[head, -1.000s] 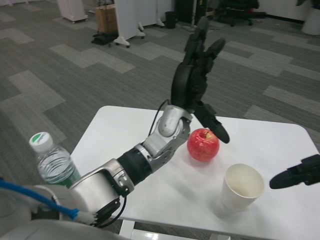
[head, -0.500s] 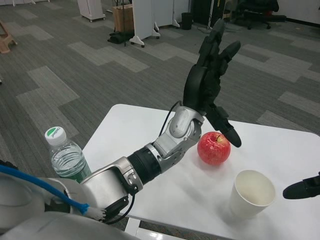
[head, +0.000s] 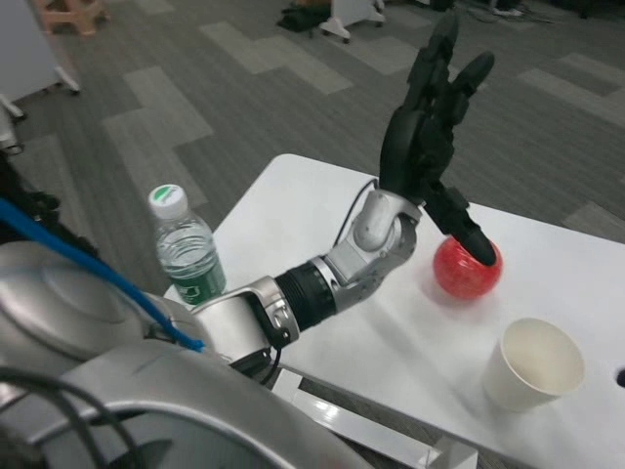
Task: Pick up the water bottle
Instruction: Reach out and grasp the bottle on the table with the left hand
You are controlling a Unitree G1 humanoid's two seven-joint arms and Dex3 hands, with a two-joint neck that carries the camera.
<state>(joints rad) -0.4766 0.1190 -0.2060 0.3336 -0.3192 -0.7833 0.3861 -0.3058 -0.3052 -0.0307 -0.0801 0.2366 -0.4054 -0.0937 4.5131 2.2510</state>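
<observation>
A: Head view — where does the water bottle (head: 186, 248) stand?

B: At the near left corner of the white table (head: 293, 205), upright, with a white cap, a green label and clear water inside. It is just beside the silver shoulder and elbow of the robot's left arm, and nothing grips it.

A: And the left hand (head: 430, 147)?

B: Raised well above the table, far from the bottle and off to its right. The black fingers (head: 444, 44) point upward and are spread apart, holding nothing. The thumb reaches down and right, its tip in front of the red apple (head: 464, 274); whether it touches the apple I cannot tell.

A: What else sits on the table?

B: The apple lies toward the middle right, and a white paper cup (head: 532, 363) stands nearer and further right, upright and open at the top, apart from the apple.

A: The right hand?

B: Only a tiny dark speck shows at the right edge beside the cup, too little to name as a hand, so I count it out of view.

A: Beyond the table?

B: Grey patterned carpet (head: 195, 107) stretches away, with furniture legs at the far edge
</observation>
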